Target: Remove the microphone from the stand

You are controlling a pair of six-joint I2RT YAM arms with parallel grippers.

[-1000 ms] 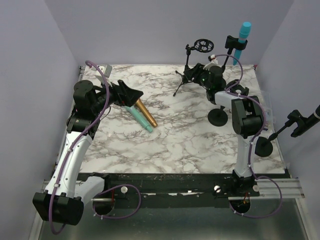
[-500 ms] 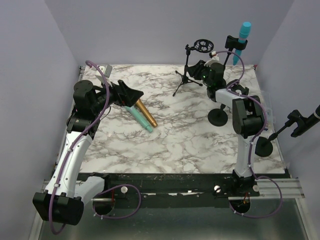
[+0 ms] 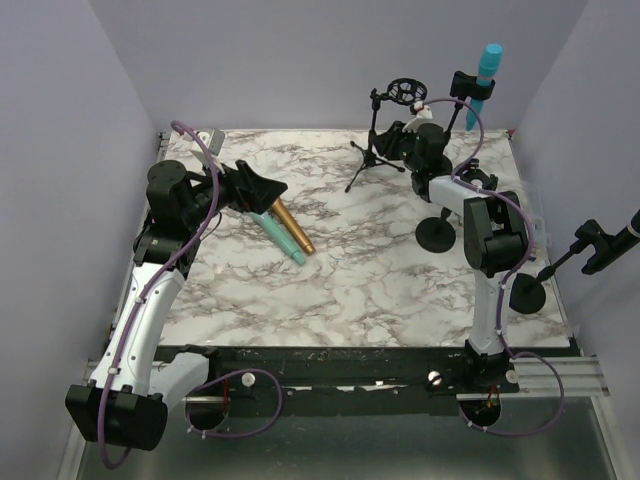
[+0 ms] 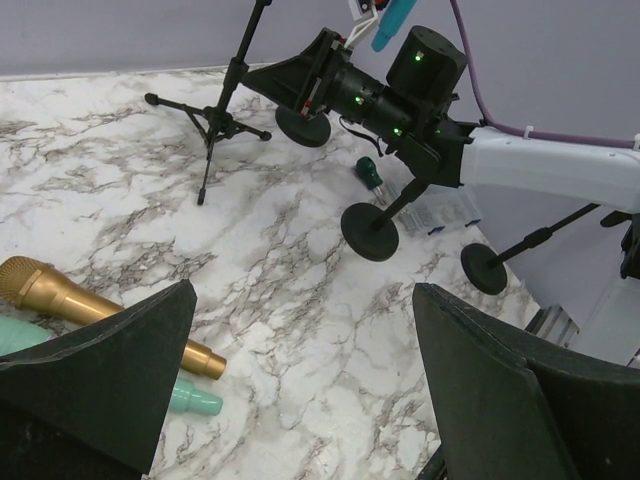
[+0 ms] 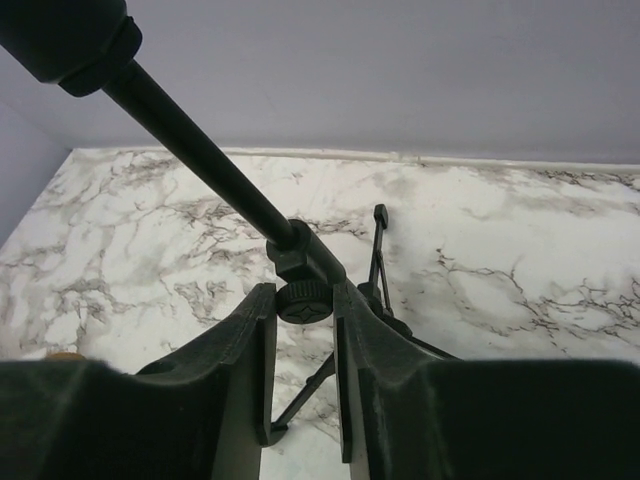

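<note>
Right jaws straddle the stand knob (image 5: 303, 300) (wrist view only).

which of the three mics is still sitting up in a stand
The light blue microphone, held upright in the black clip at the far right. The gold microphone and the teal microphone lie flat on the table instead.

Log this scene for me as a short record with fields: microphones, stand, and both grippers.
blue microphone: upright in a clip, far right
gold microphone: lying on the table beside the teal microphone
left gripper: open, near those two
right gripper: fingers flank the knob of the tripod stand; contact unclear
task state: blue microphone not yet removed
</note>
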